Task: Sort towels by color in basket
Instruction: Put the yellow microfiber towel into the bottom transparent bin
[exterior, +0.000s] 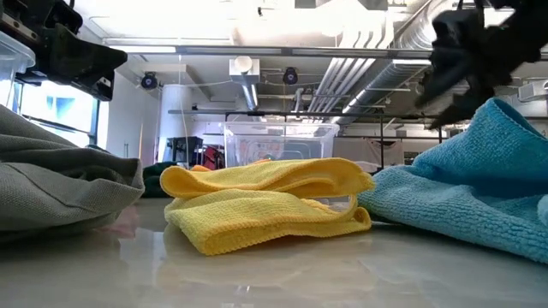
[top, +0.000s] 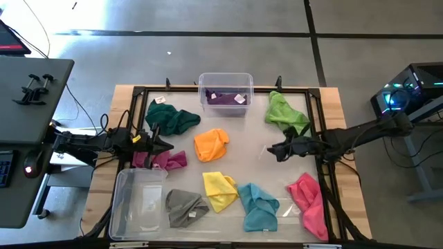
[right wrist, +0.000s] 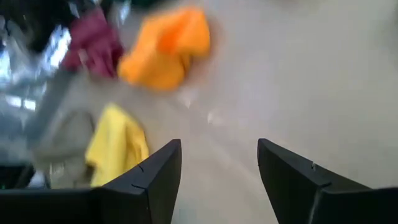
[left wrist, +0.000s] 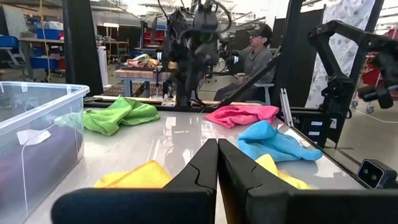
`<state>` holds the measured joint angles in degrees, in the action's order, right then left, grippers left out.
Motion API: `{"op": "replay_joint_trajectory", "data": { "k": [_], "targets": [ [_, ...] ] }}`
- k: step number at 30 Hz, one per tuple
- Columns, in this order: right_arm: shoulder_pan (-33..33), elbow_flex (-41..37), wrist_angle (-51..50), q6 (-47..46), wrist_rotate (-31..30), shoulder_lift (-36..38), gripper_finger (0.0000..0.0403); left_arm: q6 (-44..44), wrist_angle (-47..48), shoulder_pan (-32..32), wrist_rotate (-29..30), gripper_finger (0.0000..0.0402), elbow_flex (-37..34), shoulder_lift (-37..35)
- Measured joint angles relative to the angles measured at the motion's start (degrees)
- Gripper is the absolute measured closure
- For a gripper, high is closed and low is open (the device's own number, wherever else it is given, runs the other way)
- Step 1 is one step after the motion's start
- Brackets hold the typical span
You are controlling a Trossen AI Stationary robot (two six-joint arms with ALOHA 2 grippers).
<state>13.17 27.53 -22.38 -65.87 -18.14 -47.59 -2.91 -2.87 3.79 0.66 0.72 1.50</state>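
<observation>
Purple towel [top: 223, 97] already lies in the far bin [top: 225, 78]. Right gripper [top: 274, 150], jaws half open and empty, hovers beside the orange towel [top: 211, 144], likely next; left gripper [top: 164, 145] waits pinched shut.

Down at table level: yellow towel [exterior: 270, 204] crumpled dead centre on the glossy table [exterior: 282, 274]. Grey towel [exterior: 60, 175] bulking up at the left edge, cyan towel [exterior: 479, 180] heaped at the right, just beside the yellow. Clear bin [exterior: 280, 141] behind. Dark arm parts overhead in both upper corners.
</observation>
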Motion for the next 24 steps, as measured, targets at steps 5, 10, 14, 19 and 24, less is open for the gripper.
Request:
{"op": "replay_joint_trajectory", "data": {
  "k": [5,10,14,19,24],
  "targets": [
    [0.0,-1.2,-5.3,-2.9,10.9,-2.6,0.0199,0.0,0.0,0.0,0.0,0.0402,0.0,0.0],
    [0.0,-1.2,-9.1,-3.3,17.5,-6.7,0.0199,-0.6,0.0,0.0,0.0,0.0401,0.0,0.0],
    [0.0,-1.2,-9.7,-4.0,19.0,-9.5,0.0199,-2.9,0.0,0.0,0.0,0.0402,0.0,0.0],
    [0.0,-0.3,-11.2,-4.8,23.8,-11.1,0.0199,-4.0,0.0,0.0,0.0,0.0402,0.0,0.0],
    [0.7,3.0,-12.2,1.8,27.6,-11.1,0.0199,-4.5,0.0,0.0,0.0,0.0402,0.0,0.0]
  ]
}}
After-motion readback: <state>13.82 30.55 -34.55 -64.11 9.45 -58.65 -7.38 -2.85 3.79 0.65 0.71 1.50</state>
